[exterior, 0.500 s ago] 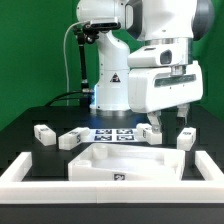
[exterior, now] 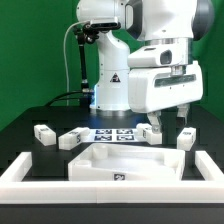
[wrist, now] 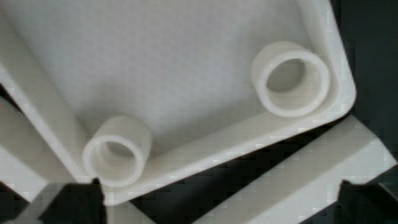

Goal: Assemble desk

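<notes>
Because the low U-shaped border wall [exterior: 100, 200] offers a fixed stop for bracing parts, the tabletop panel [exterior: 120, 160] lies just behind its front run, centred between the side runs, socket face up; whether panel and wall touch cannot be confirmed; free room remains on both flanks of the panel. The wrist view shows two round sockets [wrist: 294, 80] near one rounded panel edge, both empty, so no leg appears fitted there. Beyond the panel, four leg blocks [exterior: 43, 133] lie loose; two sit toward the exterior view's left, one beside the marker board [exterior: 115, 132], one toward the right. The gripper [exterior: 170, 122] hangs beyond the panel's far edge, fingers spread, holding nothing; the step in hand is judged to be selecting a leg; blocks on either side narrow its descent room.
</notes>
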Controlling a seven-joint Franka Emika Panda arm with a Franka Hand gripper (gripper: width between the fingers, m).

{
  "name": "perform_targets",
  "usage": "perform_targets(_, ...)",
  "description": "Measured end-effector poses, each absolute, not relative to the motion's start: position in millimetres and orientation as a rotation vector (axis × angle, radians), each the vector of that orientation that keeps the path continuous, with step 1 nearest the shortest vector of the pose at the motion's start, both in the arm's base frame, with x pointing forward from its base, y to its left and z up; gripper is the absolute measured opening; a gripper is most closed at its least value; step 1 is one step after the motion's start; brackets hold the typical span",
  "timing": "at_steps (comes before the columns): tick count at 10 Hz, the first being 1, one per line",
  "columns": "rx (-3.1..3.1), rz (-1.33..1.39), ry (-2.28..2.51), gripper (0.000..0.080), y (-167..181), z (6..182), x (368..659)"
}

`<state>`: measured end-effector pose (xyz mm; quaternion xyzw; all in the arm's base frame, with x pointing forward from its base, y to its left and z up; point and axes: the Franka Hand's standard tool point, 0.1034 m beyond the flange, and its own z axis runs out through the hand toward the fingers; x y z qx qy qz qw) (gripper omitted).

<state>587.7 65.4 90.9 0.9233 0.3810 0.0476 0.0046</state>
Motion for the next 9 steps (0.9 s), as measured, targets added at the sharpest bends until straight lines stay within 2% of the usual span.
perform_targets(2,2.871,0.149,1.240,0.0650,64,90.9,587)
perform_targets(4,2.799,0.123,1.385,0.0650,46,86.6,561)
perform_targets(6,2.623,0.126,1.675,0.0650,23,67.5,531)
perform_targets(9,2.664,0.114,1.624,0.0650,23,66.5,531)
